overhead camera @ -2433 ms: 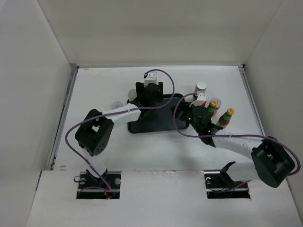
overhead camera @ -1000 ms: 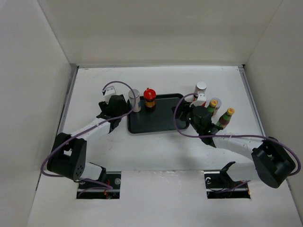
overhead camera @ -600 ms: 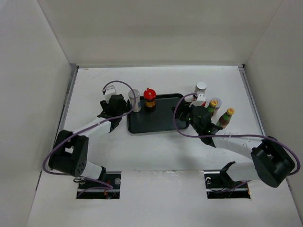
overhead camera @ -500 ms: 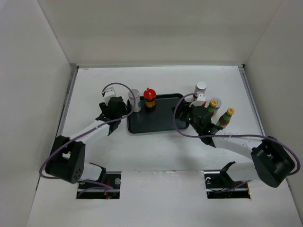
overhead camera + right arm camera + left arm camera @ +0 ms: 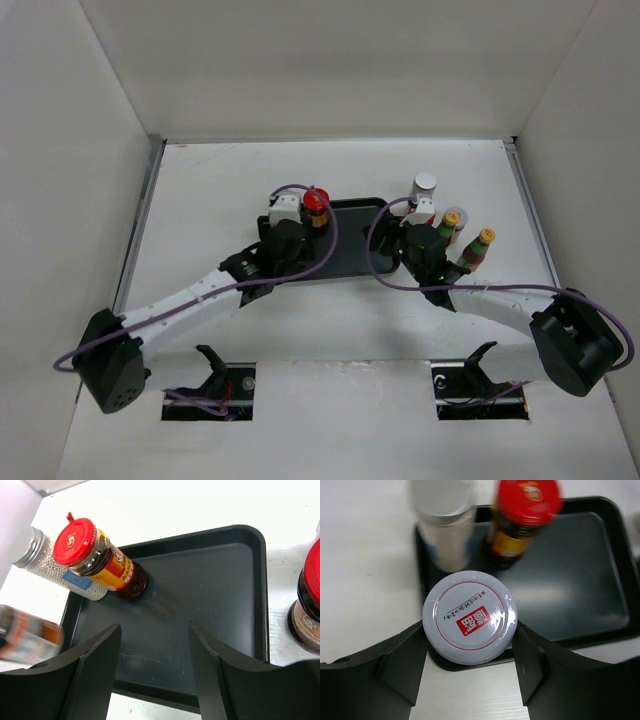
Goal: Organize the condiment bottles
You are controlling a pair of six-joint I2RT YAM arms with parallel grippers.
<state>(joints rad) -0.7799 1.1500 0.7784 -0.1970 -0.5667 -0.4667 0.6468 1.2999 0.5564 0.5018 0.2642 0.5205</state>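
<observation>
Top and wrist views, which I read from my left to my right, with the black tray (image 5: 580, 580) as the dial and 12 o'clock away from the arm bases.

Left gripper (image 5: 470, 630): it sits at the tray's 9 o'clock edge. Its two fingers (image 5: 395, 670) press on opposite sides of a white-lidded jar (image 5: 469, 616) whose lid carries a red logo, which I read as a closed grip on the jar. The jar overhangs the tray's near-left rim, and I cannot tell whether its base rests on anything.

Silver-capped shaker (image 5: 35, 555): upright in the tray's 10 o'clock corner, filled with pale granules.

Red-capped jar (image 5: 97, 560): upright on the tray at 11 o'clock, just beside the shaker.

Right gripper (image 5: 155, 627): it hangs over the tray's 3 o'clock side with its fingers spread apart, and I see nothing held between them.

Second red-capped jar (image 5: 306, 600): it stands on the white table (image 5: 200, 180), just outside the tray's right rim.

White-capped shaker (image 5: 425, 188): upright on the table at 2 o'clock, near the tray's far-right corner.

Two brown bottles with yellow caps (image 5: 452, 222) (image 5: 480, 245): they stand on the table at 3 o'clock, near each other and clear of the tray.
</observation>
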